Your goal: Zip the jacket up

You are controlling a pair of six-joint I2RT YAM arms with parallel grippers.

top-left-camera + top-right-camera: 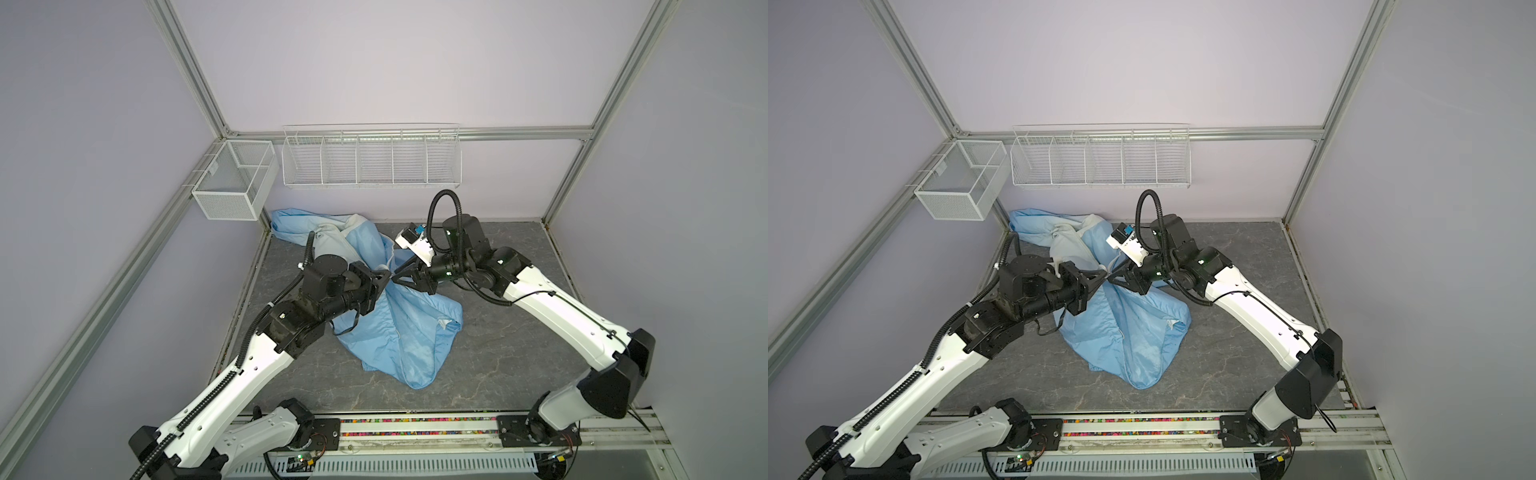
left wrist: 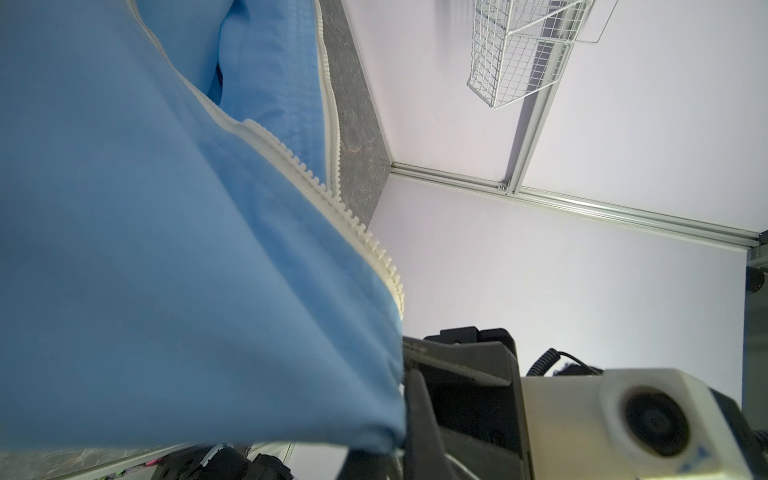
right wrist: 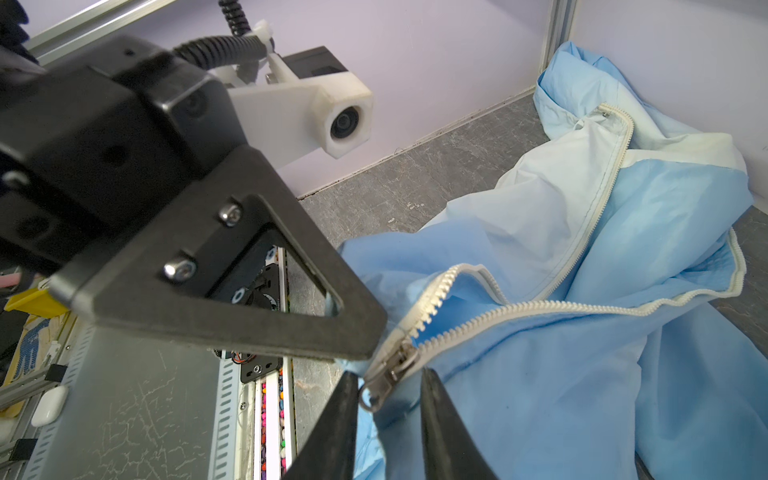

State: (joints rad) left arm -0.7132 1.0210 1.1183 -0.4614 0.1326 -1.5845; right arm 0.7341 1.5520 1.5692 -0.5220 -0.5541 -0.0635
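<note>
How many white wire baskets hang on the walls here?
2. A small mesh basket hangs on the left wall near the corner; a long basket with dividers hangs on the back wall. None seems hidden.

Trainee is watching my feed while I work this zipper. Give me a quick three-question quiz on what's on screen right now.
1. True or false: the jacket has its zipper closed along its whole length.
2. What sits between the fingers of the right tool? A) nothing B) the zipper slider C) a sleeve cuff
3. Which tool is clamped on jacket fabric next to the slider?
Key: 1 false, it is open beyond the slider. 2 B. 3 the left tool.
</note>
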